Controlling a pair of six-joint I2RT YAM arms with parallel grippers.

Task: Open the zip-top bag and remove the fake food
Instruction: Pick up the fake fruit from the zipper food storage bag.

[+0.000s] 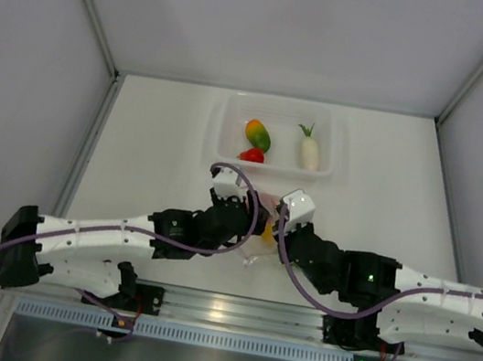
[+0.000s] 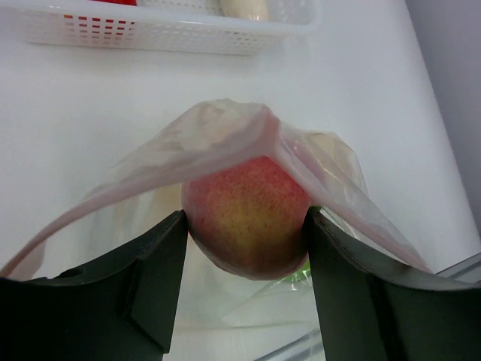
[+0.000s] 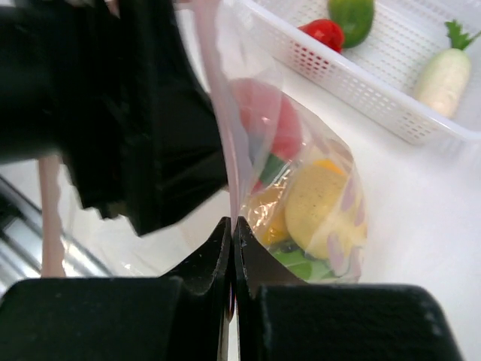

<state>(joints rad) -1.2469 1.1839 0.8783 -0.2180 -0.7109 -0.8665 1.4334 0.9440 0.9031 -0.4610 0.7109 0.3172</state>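
The likeliest failure is the bag coming away with the fruit. The left gripper [image 2: 246, 233] has its jaws spread wide around a red-and-yellow peach [image 2: 248, 203], touching it on both sides. A fold of the zip-top bag [image 2: 225, 124] lies draped over the top of that peach, and I cannot tell whether the pads bear on bare fruit or on film. If film is caught, a pull would drag the whole bag, and the glossy peach could also squirt out sideways. The right gripper [image 3: 233, 237] is closed tight on a thin edge of the bag; a sharp tug could slip that pinch and tip the contents out. The bag is held above the table [image 1: 153, 156] just in front of the white perforated basket [image 3: 353, 86], between the two arms. The fake food [image 3: 301, 218] inside the bag includes a yellow piece [image 3: 323, 199], an orange one [image 3: 272, 222] and something green [image 3: 297, 263]. In the basket lie a green-and-orange mango [image 1: 257, 134], a red piece [image 1: 252, 155] touching it, and a white radish [image 1: 309, 150] apart from both.
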